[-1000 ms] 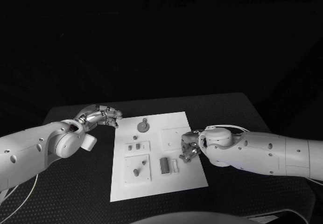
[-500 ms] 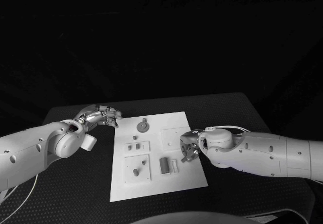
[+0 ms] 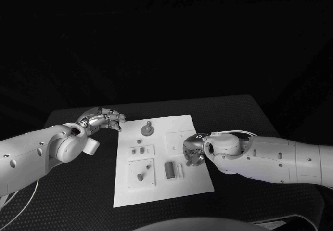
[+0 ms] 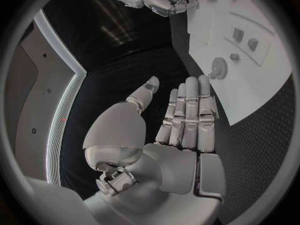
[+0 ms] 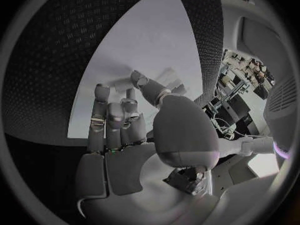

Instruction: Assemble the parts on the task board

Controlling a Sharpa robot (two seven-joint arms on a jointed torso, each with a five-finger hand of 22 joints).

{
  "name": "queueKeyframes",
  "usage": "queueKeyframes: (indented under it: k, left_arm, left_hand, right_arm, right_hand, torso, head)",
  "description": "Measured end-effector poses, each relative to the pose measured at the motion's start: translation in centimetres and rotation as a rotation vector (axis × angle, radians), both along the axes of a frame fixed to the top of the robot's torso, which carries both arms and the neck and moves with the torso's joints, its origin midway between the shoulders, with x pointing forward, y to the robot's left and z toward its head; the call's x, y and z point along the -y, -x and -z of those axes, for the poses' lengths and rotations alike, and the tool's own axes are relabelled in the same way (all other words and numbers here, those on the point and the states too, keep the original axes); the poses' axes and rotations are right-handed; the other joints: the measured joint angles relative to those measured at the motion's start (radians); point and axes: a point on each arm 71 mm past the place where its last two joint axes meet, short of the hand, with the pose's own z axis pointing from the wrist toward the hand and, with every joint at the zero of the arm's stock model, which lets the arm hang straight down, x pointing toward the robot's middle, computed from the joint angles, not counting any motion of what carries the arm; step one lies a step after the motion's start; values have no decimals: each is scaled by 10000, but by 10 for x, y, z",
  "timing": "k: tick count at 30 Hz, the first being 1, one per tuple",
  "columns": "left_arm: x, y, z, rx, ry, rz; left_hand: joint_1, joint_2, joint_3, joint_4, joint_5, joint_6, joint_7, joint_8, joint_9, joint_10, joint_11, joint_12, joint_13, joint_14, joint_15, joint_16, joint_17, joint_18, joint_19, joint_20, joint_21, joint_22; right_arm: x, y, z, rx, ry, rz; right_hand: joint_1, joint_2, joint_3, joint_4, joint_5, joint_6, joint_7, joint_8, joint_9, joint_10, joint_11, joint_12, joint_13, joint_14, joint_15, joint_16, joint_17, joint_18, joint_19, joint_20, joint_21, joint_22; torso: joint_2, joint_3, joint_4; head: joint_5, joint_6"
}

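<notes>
- White board (image 3: 182,126) flat in the middle of the black table (image 3: 236,113), long way running from 12 to 6 o'clock.
- Small grey parts on the board: a round one (image 3: 147,130) near 12 o'clock, two little blocks (image 3: 139,151) in the middle on the 9 o'clock side, a dark bar (image 3: 169,170) near 6 o'clock with a pale strip (image 3: 180,171) just beside it.
- Probably light, hard and stiff, a bit smooth and slippery; best pinched by the two long sides with fingertips, round one by its rim.
- Board itself looks thin and might slide if pushed hard.
- Left hand (image 3: 104,119) off the board's 10 o'clock corner, near but not touching. In its wrist view the left hand (image 4: 181,120) has fingers straight and side by side, thumb out, nothing in it.
- Right hand (image 3: 194,155) over the board's 3 o'clock edge, just beside the bar and strip. In its wrist view the right hand (image 5: 119,122) has fingers bent a little, thumb apart, no part seen inside.
- Hard to tell if right fingertips touch the board.
- Part of the board under the right hand hidden.
- Parts too small to tell their exact shapes, or which ones already sit in their slots.
</notes>
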Motion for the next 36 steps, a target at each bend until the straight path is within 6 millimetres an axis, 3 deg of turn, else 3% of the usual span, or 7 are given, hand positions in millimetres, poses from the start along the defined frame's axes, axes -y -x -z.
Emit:
queueKeyframes:
  k: [6,27,33,36]
  left_arm:
    - [-1,0,0,-2,-8,-15]
    - [-1,0,0,-4,-18,-23]
    - [-1,0,0,-5,-15,-12]
    - [-1,0,0,-5,-15,-10]
  left_hand:
    - [0,0,0,0,0,0,0,0,1,0,0,0,0,0,0,0,1,-1,0,0,0,0]
    - [0,0,0,0,0,0,0,0,1,0,0,0,1,0,0,0,6,0,0,0,0,1]
    - [0,0,0,0,0,0,0,0,2,0,0,0,1,0,0,0,13,-1,0,0,0,2]
    - [0,0,0,0,0,0,0,0,2,0,0,0,1,0,0,0,15,-1,0,0,0,1]
  right_arm:
    - [-3,4,0,122,-70,-410]
    - [1,10,-6,536,-553,-798]
    - [6,11,-11,938,-975,-695]
    - [10,12,-14,1067,-1246,-584]
  right_hand:
    - [192,-192,113,-18,0,-214,-102,-28,53,-37,-172,109,39,-118,-105,63,50,10,-51,49,51,0]
    - [324,-166,185,0,0,-453,-218,7,165,-165,-297,406,248,-277,-198,274,168,17,-161,83,228,0]
    - [4,-486,155,30,0,-820,-279,-140,158,-208,-256,522,324,-304,-200,329,178,17,-160,83,328,0]
    - [-507,-606,64,189,0,-962,-134,-141,182,-256,-208,573,346,-299,-192,390,177,17,-137,60,387,0]
  torso:
    - [1,6,-6]
    - [0,-1,-2]
    - [-4,-5,-2]
    - [-5,-7,-2]
  head:
    - [12,-2]
    - [-21,8]
    - [-36,12]
    - [-36,12]
